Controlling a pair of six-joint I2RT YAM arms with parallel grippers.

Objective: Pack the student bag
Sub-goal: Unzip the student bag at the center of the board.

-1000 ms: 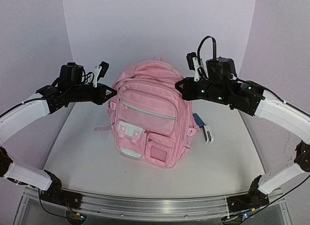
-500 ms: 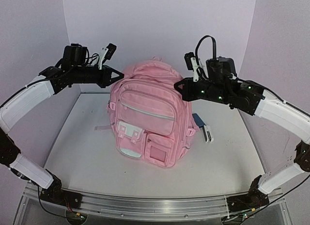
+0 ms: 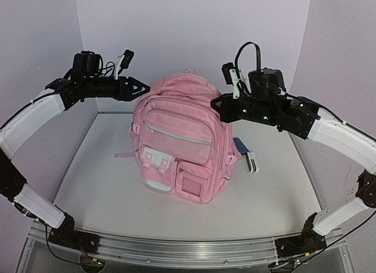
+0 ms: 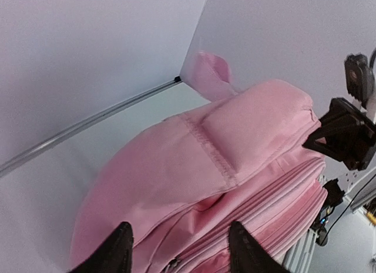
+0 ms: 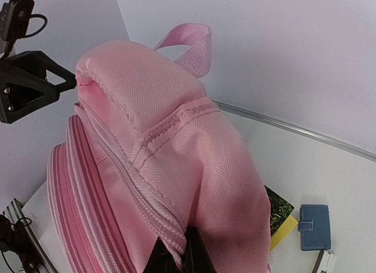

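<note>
The bag (image 3: 179,144) stands on the desk (image 3: 100,185), the right jaws closed on its upper seam, likely to steady it, while the left jaws hang open near its top.

My left arm (image 3: 29,117): white shell links, black joints. My right arm (image 3: 341,135): the same, with green lights (image 3: 265,116) on the black wrist block and a black cable (image 3: 249,44) looped above. My left pincer (image 3: 141,87) and right pincer (image 3: 214,104): black, triangular fingers.

Upright pink student bag (image 3: 179,144), mid-table.
</note>
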